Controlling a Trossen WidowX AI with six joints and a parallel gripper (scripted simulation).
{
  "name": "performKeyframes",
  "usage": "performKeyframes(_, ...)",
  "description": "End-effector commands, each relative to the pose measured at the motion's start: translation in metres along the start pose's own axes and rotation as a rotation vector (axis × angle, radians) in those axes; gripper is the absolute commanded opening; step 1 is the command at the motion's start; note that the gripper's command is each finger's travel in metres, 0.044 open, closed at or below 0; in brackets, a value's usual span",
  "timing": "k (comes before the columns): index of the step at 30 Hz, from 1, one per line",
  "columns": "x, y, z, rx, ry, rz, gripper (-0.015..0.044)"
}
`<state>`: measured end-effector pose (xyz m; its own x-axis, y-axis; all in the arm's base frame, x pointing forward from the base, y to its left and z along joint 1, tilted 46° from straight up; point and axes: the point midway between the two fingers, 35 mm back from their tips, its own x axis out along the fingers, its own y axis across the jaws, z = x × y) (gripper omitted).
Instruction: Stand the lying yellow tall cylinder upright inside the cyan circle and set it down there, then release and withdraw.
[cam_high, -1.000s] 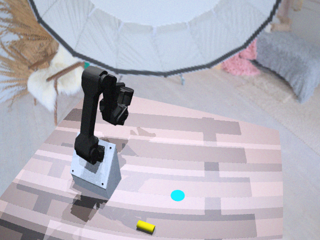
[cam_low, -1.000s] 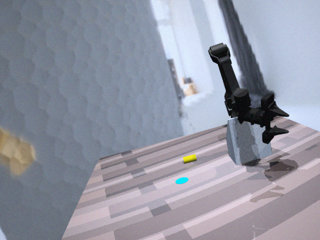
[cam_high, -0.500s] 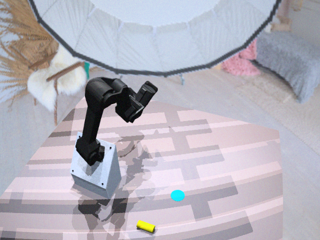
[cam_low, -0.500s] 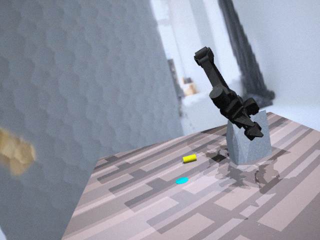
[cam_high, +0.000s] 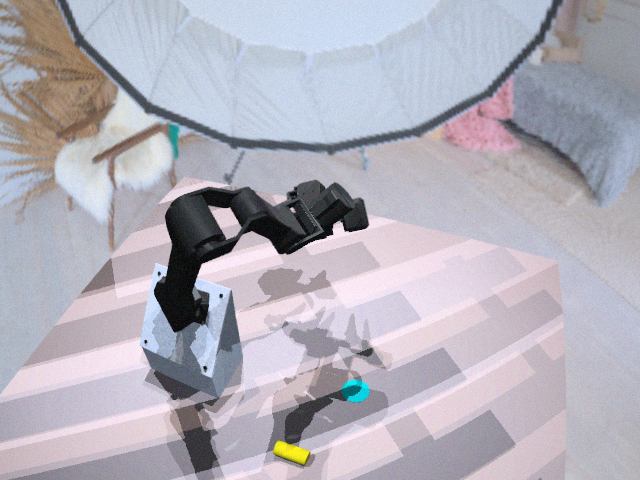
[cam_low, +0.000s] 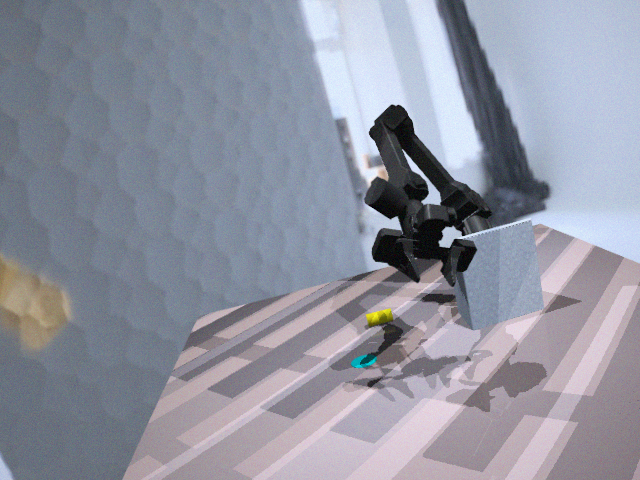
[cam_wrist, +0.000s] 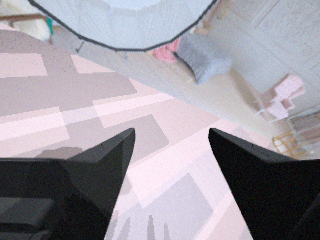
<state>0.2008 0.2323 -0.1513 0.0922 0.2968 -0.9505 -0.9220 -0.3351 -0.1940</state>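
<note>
A yellow cylinder (cam_high: 291, 453) (cam_low: 379, 317) lies on its side on the striped table. A flat cyan circle (cam_high: 355, 391) (cam_low: 363, 361) is on the table a short way from it; part of the arm's shadow falls across the circle. My gripper (cam_low: 434, 283) (cam_wrist: 171, 132) is open and empty, raised well above the table. It is away from both the cylinder and the circle. In the wrist view only striped table and room show between the fingers; neither the cylinder nor the circle is in that view. In the top view the fingertips are hard to make out.
The arm stands on a grey block-like base (cam_high: 227, 356) (cam_low: 501, 279) on the striped table (cam_high: 496, 330) (cam_low: 310, 439). Shadows of the arm lie across the table around the circle and near the cylinder. The table's edges show in the top and exterior views, with room background beyond.
</note>
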Motion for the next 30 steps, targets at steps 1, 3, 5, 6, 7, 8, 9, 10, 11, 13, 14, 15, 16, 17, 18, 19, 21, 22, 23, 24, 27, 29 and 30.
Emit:
performKeyframes(1, -0.015, -0.024, -0.028, 0.172, 0.097, -0.043, 0.0309)
performKeyframes(3, -0.024, -0.034, -0.042, 0.251, 0.141, -0.063, 0.0309)
performKeyframes(5, -0.033, -0.043, -0.056, 0.33, 0.185, -0.083, 0.0309)
performKeyframes(6, -0.037, -0.047, -0.064, 0.37, 0.207, -0.093, 0.0309)
performKeyframes(7, -0.042, -0.05, -0.071, 0.409, 0.229, -0.104, 0.0309)
performKeyframes(8, -0.047, -0.054, -0.078, 0.448, 0.25, -0.114, 0.0309)
performKeyframes(9, -0.053, -0.057, -0.086, 0.487, 0.272, -0.125, 0.0309)
performKeyframes(10, -0.058, -0.06, -0.093, 0.526, 0.294, -0.136, 0.0309)
performKeyframes(11, -0.064, -0.063, -0.101, 0.565, 0.316, -0.147, 0.0309)
performKeyframes(13, -0.076, -0.067, -0.116, 0.642, 0.359, -0.17, 0.0309)
performKeyframes(14, -0.082, -0.069, -0.123, 0.681, 0.381, -0.181, 0.0309)
performKeyframes(15, -0.088, -0.071, -0.131, 0.719, 0.403, -0.193, 0.0309)
performKeyframes(16, -0.095, -0.072, -0.138, 0.757, 0.424, -0.205, 0.0309)
performKeyframes(17, -0.102, -0.073, -0.146, 0.795, 0.446, -0.217, 0.0309)
performKeyframes(18, -0.108, -0.074, -0.153, 0.833, 0.468, -0.229, 0.0309)
performKeyframes(19, -0.115, -0.075, -0.161, 0.87, 0.49, -0.242, 0.0309)
performKeyframes(21, -0.13, -0.075, -0.175, 0.945, 0.534, -0.267, 0.0309)
performKeyframes(22, -0.137, -0.075, -0.182, 0.982, 0.556, -0.28, 0.0309)
performKeyframes(23, -0.145, -0.074, -0.189, 1.018, 0.578, -0.293, 0.0309)
performKeyframes(24, -0.152, -0.073, -0.196, 1.055, 0.6, -0.307, 0.0309)
performKeyframes(27, -0.176, -0.069, -0.217, 1.162, 0.667, -0.348, 0.0309)
performKeyframes(29, -0.192, -0.065, -0.229, 1.232, 0.712, -0.376, 0.0309)
performKeyframes(30, -0.201, -0.063, -0.236, 1.267, 0.735, -0.391, 0.0309)
